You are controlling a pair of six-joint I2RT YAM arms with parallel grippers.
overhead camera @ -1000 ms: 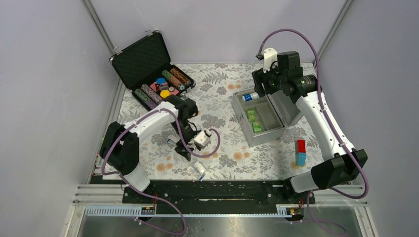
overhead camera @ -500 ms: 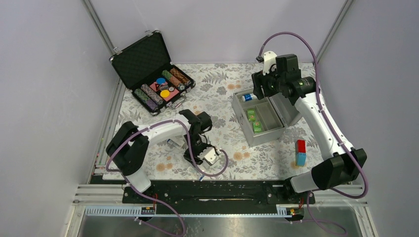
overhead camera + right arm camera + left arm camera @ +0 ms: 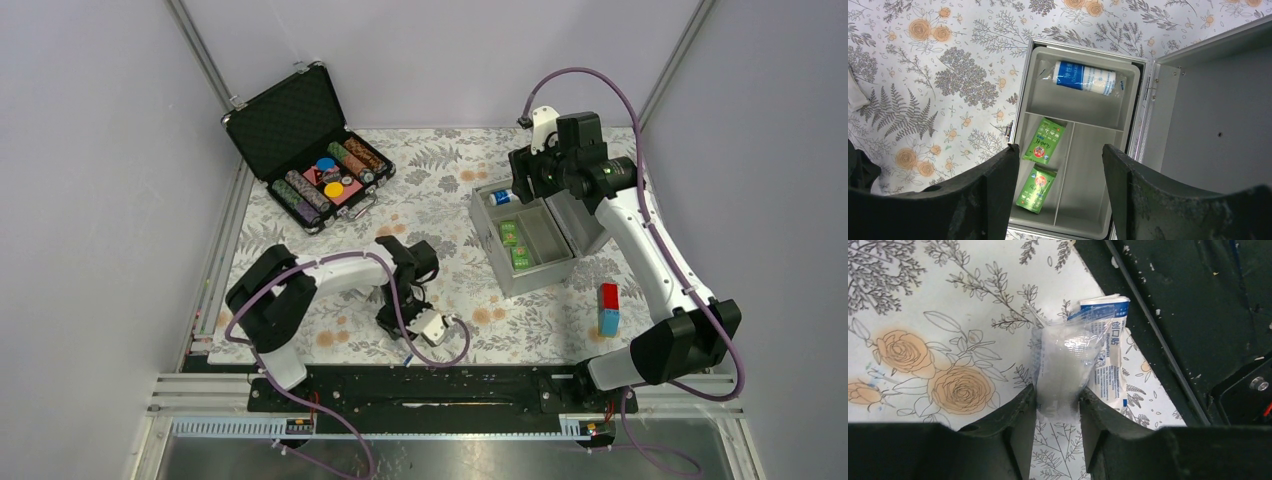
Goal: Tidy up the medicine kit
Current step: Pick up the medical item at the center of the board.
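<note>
Left gripper: newly down at desk; jaws closing on clear packet between them, pickup likely starting. Right gripper: jaws apart, medicine kit beneath.

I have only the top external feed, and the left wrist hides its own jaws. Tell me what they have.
Observer: The left jaws are still closing on a clear packet with something white inside.
Operator: Report what lies by it.
Observer: A white packet with blue print lies partly under it, at the edge of the black base plate.
Operator: Give me the right jaws.
Observer: They stand wide apart above the open medicine kit, holding nothing.
</note>
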